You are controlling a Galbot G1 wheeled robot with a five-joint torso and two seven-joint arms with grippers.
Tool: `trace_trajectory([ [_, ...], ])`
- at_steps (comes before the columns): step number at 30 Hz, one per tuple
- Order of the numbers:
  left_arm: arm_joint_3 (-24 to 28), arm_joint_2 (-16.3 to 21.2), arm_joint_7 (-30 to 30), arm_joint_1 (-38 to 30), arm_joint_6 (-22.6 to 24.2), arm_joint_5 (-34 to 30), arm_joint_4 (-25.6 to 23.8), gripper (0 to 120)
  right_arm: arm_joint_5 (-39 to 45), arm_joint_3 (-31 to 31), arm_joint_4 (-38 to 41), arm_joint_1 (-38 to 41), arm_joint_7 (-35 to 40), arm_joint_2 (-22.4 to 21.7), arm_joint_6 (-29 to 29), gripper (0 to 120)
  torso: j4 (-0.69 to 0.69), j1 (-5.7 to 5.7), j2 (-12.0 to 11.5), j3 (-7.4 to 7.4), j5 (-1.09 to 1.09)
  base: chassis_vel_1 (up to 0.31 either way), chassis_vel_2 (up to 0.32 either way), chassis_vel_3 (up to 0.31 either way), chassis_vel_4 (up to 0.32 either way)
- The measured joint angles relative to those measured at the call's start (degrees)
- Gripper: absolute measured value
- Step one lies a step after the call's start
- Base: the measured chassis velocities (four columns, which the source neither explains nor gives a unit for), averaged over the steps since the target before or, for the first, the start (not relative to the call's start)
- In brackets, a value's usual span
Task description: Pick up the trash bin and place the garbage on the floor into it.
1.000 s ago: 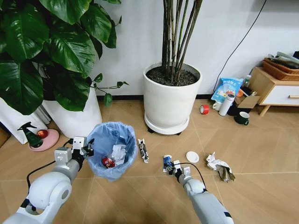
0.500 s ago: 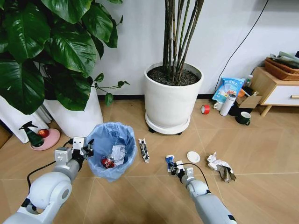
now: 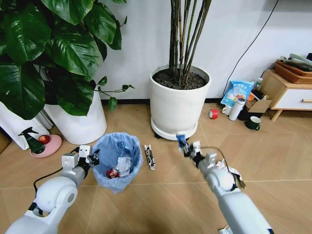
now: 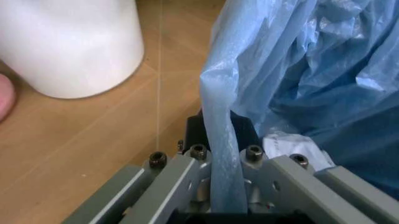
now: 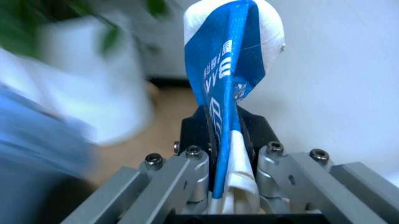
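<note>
My right claw (image 3: 187, 147) is clamped on the blue-white carton (image 3: 182, 141), lifted off the floor (image 3: 273, 146), and what the coming move turns on, as I judge it, is that the trash bin (image 3: 117, 158) lies off to the claw's left and lower down, with the dark wrapper (image 3: 149, 157) on the tiles between them. In the right wrist view the carton (image 5: 229, 88) stands up out of the closed fingers, its long axis running straight out along the claw, so I reckon it has to travel leftward until it hangs over the bin's open mouth before it can drop in. My left claw (image 3: 87, 157) is shut on the bin's near-left rim; the left wrist view shows the light blue bag (image 4: 299, 70) and rim pinched between the fingers (image 4: 187, 172). Inside the bin I see a crushed red can (image 3: 113, 172) and crumpled white paper (image 3: 123, 163). To the right of my right arm, more crumpled paper (image 3: 228, 170) lies on the floor, well apart from the bin.
</note>
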Motion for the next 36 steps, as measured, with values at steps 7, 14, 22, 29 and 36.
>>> trace_trajectory([
  [7, 3.0, -0.2, 0.2, -5.2, 0.7, -2.8, 3.6, 0, 6.6, -8.8, 9.1, 6.2, 1.9, -1.0, -4.8, 6, 0.01, 0.0, 0.0, 0.01, 0.03, 0.0, 0.0, 0.0, 0.0],
  [14, 7.0, -0.8, -0.9, -11.3, 1.2, -5.3, 6.8, 0, 10.9, -20.6, 9.7, 16.1, 3.3, 1.1, -7.9, 6, 0.01, 0.0, 0.0, 0.01, 0.02, 0.0, 0.0, 0.0, 0.0],
  [22, 7.2, -0.7, -1.0, -12.1, 1.2, -5.5, 7.0, 0, 8.5, -24.5, 7.2, 18.2, 2.7, 1.2, -9.2, 14, 0.01, 0.0, 0.0, 0.01, 0.02, 0.0, 0.0, 0.0, 0.0],
  [29, 7.0, -0.7, -0.9, -12.6, 1.1, -5.6, 7.1, 0, 6.7, -25.3, 6.3, 17.5, 2.7, 1.1, -8.5, 41, 0.0, 0.0, 0.0, 0.01, 0.02, 0.0, 0.0, 0.0, 0.0],
  [36, 6.7, -0.5, -0.9, -12.5, 1.0, -5.7, 6.8, 0, 6.3, -25.0, 6.6, 16.2, 2.8, 1.1, -8.0, 68, 0.01, 0.0, 0.0, 0.01, 0.02, 0.0, 0.0, 0.0, 0.0],
])
